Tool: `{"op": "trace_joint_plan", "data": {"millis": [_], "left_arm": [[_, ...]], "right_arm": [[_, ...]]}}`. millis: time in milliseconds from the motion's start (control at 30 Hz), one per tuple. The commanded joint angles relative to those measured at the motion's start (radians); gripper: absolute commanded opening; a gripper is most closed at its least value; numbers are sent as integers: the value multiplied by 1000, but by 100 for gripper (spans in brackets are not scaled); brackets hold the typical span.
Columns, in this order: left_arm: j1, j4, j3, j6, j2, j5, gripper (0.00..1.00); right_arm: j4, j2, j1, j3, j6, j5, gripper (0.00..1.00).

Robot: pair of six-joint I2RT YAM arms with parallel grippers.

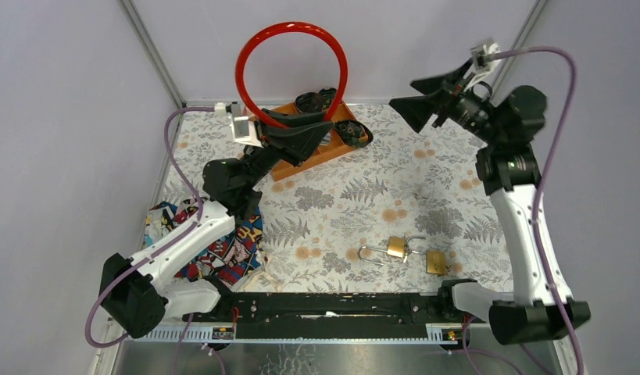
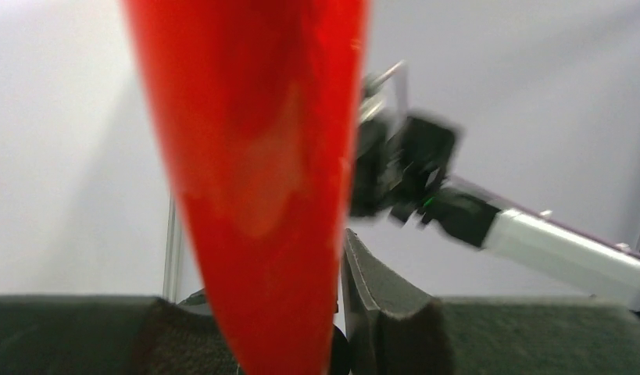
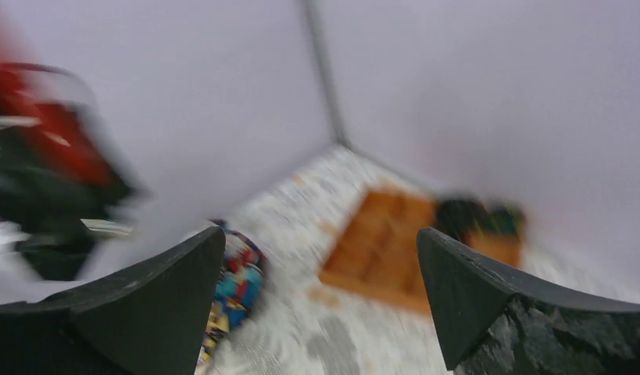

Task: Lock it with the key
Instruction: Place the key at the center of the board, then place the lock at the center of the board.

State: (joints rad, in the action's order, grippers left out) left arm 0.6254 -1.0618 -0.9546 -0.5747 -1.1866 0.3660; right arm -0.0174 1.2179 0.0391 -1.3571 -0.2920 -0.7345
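Padlock [image 1: 395,248] of brass lies flat near the front edge of the worktop [image 1: 355,195], right of centre, its shackle swung open, with a silver loop [image 1: 369,252] touching its left side; whether that loop carries a key is too small to tell. A second padlock [image 1: 435,262] lies just beside it to the right. Neither arm is near them. The left end effector [image 1: 289,129] is at the far side of the worktop, partly closed and clamped on the lower rim of a red ring [image 1: 291,74] that stands upright above an orange wooden tray [image 1: 301,160]. In the left wrist view the ring [image 2: 262,156] fills the gap between the pads. The right end effector [image 1: 414,98] is raised at the far right, well above the surface, its jaws spread wide with nothing between them, and its wrist view [image 3: 320,305] is blurred. A patterned cloth [image 1: 223,250] lies bunched by the left arm.
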Motion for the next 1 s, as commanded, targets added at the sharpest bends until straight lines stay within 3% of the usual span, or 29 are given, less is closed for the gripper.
{"op": "trace_joint_plan", "data": {"millis": [0, 233, 400, 700, 867, 967], "left_arm": [[19, -55, 16, 52, -21, 25, 0], [51, -38, 11, 77, -29, 47, 0], [66, -19, 3, 87, -32, 48, 0], [74, 14, -19, 74, -47, 30, 0], [73, -9, -18, 83, -37, 19, 0], [72, -20, -13, 86, -28, 16, 0]], "right_arm": [[384, -5, 106, -117, -226, -192, 100], [527, 119, 188, -337, -426, -204, 99], [402, 130, 224, -355, -311, -176, 100], [315, 130, 314, -388, -239, -274, 99], [-130, 108, 307, -526, 99, -110, 100], [-295, 105, 302, -604, 253, -99, 100]]}}
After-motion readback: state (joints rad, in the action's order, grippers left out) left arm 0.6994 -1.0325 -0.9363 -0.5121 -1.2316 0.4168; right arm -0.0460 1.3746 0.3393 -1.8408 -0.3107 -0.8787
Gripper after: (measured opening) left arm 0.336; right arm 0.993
